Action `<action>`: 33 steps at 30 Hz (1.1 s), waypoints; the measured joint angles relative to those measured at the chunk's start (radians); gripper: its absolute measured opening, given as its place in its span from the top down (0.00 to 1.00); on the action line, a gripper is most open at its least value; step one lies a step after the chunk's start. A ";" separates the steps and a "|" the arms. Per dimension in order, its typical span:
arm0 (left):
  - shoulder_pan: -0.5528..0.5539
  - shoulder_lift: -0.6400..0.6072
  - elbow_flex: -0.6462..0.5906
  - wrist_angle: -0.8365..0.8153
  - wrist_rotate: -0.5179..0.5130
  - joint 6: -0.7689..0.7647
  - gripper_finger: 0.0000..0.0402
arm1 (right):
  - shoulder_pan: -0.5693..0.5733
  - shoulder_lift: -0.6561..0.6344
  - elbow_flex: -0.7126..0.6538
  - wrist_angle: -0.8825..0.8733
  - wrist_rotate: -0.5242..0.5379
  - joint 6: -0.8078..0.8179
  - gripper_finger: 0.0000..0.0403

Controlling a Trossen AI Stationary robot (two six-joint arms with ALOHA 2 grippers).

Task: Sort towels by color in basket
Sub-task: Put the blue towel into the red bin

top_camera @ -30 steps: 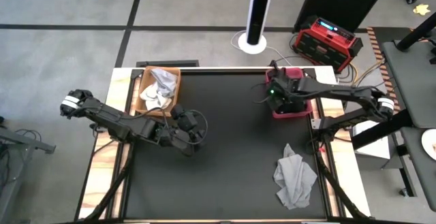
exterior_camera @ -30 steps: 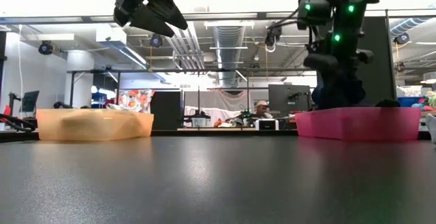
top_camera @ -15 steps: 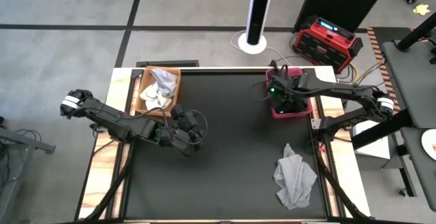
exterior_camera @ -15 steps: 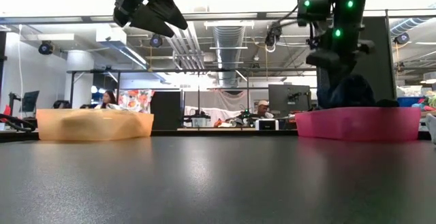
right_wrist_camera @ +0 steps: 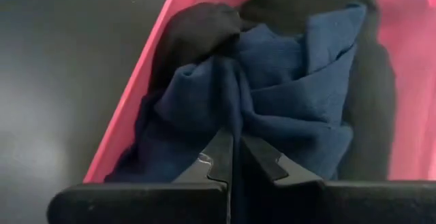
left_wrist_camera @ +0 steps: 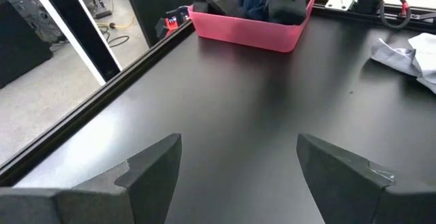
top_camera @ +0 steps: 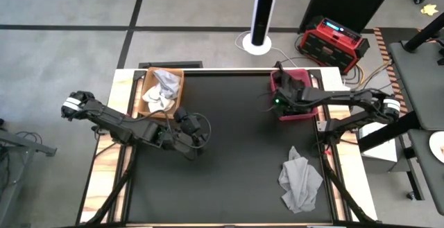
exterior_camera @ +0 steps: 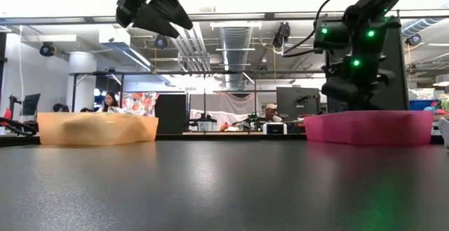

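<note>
The pink basket [top_camera: 306, 110] stands at the table's far right and holds a navy towel [right_wrist_camera: 293, 81] and a black towel [right_wrist_camera: 197, 33]. My right gripper [right_wrist_camera: 235, 149] reaches down into it, shut on the navy towel. In the low view the basket's wall [exterior_camera: 368, 127] hides its fingers. A tan basket [top_camera: 147, 82] at the far left holds white and light grey towels [top_camera: 161, 89]. A grey towel [top_camera: 300, 179] lies crumpled on the table at the near right. My left gripper [left_wrist_camera: 238, 163] hovers open above the table's middle left [top_camera: 198, 127], holding nothing. My right gripper pinches a raised fold of the navy towel [right_wrist_camera: 228, 115] between its two fingertips. The fingers slant steeply down from above. The towel lies in the pink basket, bunched up, and its creases run together at the fingertips.
The black tabletop [top_camera: 236, 165] spreads between the two baskets and in front of them. A red box [top_camera: 333, 37] and a white post [top_camera: 262, 13] stand on the floor beyond the far edge. People show in the room behind [exterior_camera: 270, 111].
My right gripper has sunk down into the pink basket and shut on the navy towel. The dark cloth that bulged above the basket's wall in the low view no longer shows there. My left arm has kept still.
</note>
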 joint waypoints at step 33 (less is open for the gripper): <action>-0.063 0.000 0.000 0.029 -0.008 -0.081 0.31 | 0.064 -0.076 0.208 -0.243 -0.031 0.005 0.50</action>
